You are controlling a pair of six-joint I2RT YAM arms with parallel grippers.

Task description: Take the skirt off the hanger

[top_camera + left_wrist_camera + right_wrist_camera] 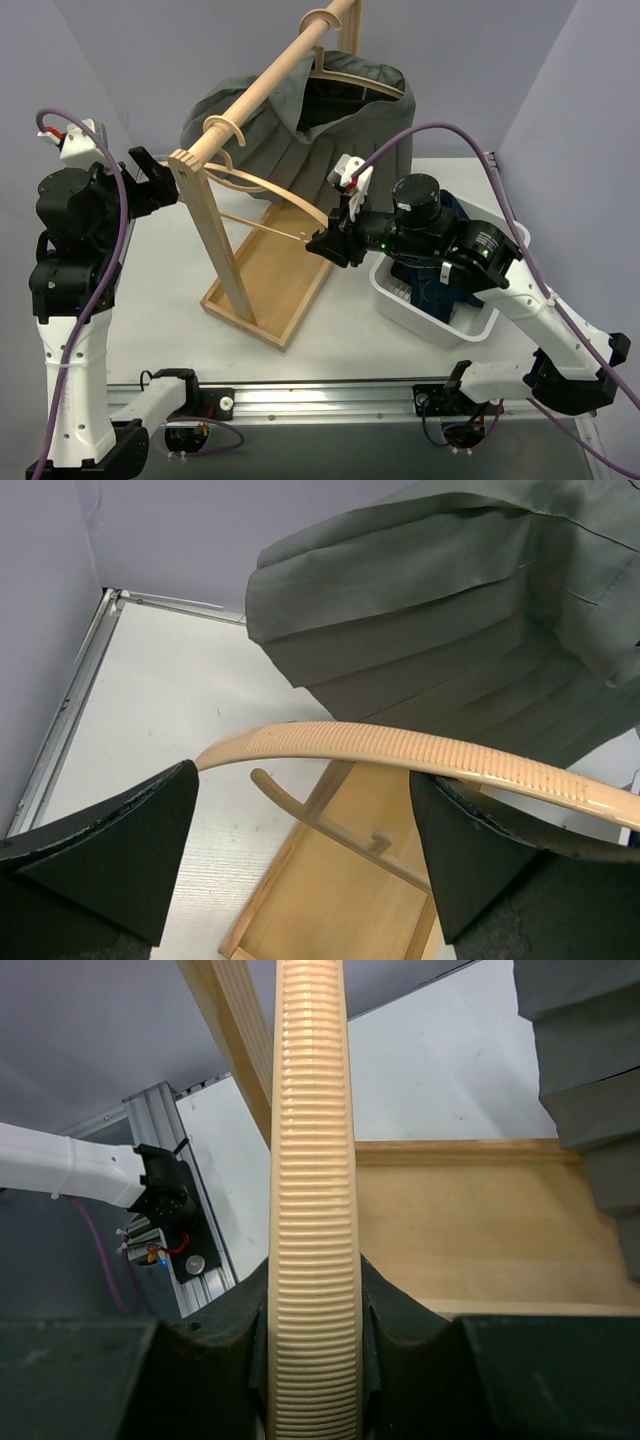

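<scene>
The grey pleated skirt [290,120] hangs on a wooden hanger [365,82] at the far end of the rack's rod [280,75]. A second, bare ribbed hanger [275,192] hangs at the rod's near end. My right gripper [325,242] is shut on this bare hanger's right arm [310,1160], which runs straight between the pads [240,1330]. My left gripper [152,185] is open by the hanger's left end; in the left wrist view the ribbed arm [420,752] crosses just above the open fingers [120,850]. The skirt [430,630] hangs behind it, and its pleats show at the right wrist view's edge [590,1080].
The wooden rack has an upright post [215,235] and a flat tray base [265,285] on the white table. A white bin [400,300] holding dark blue cloth [440,285] stands to the right, under my right arm. Grey walls close the back and sides.
</scene>
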